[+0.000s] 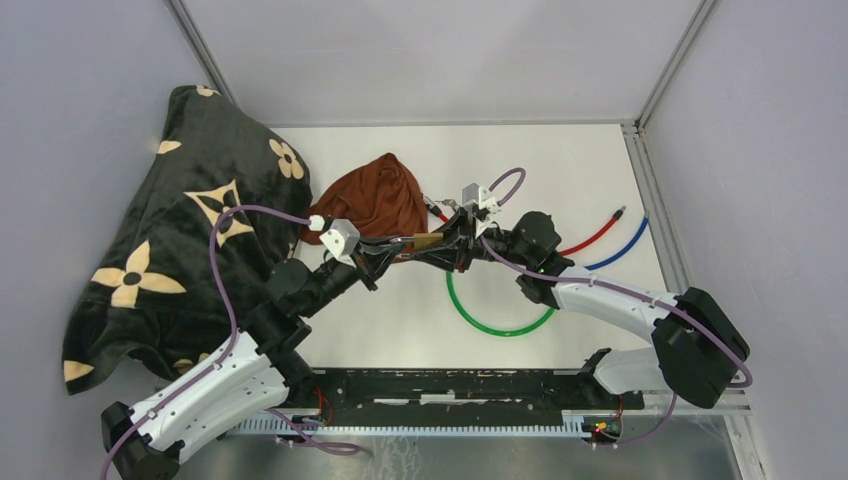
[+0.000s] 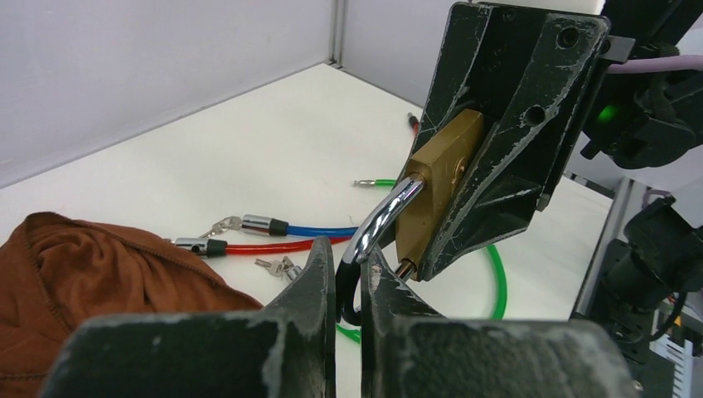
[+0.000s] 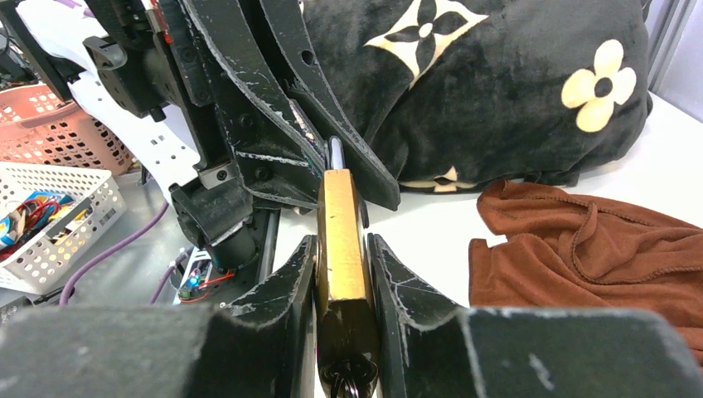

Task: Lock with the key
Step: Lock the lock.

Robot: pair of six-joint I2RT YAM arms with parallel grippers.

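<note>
A brass padlock [image 1: 427, 241] hangs above the table between both arms. My right gripper [image 3: 341, 249] is shut on its brass body [image 3: 340, 232], one finger on each flat side. My left gripper [image 2: 348, 265] is shut on the chrome shackle [image 2: 385, 217], which curves out of the body [image 2: 439, 170] and down between the fingers. One shackle leg stands out of the body. A dark ring [image 3: 348, 377] shows at the padlock's lower end; I cannot make out a key there. Small keys [image 2: 278, 267] lie on the table by the cable ends.
A black flowered blanket [image 1: 190, 230] is heaped at the left and a brown cloth [image 1: 375, 200] lies behind the grippers. A green cable loop [image 1: 500, 325] lies under the right arm, with red [image 1: 590, 238] and blue [image 1: 620, 255] cables to its right.
</note>
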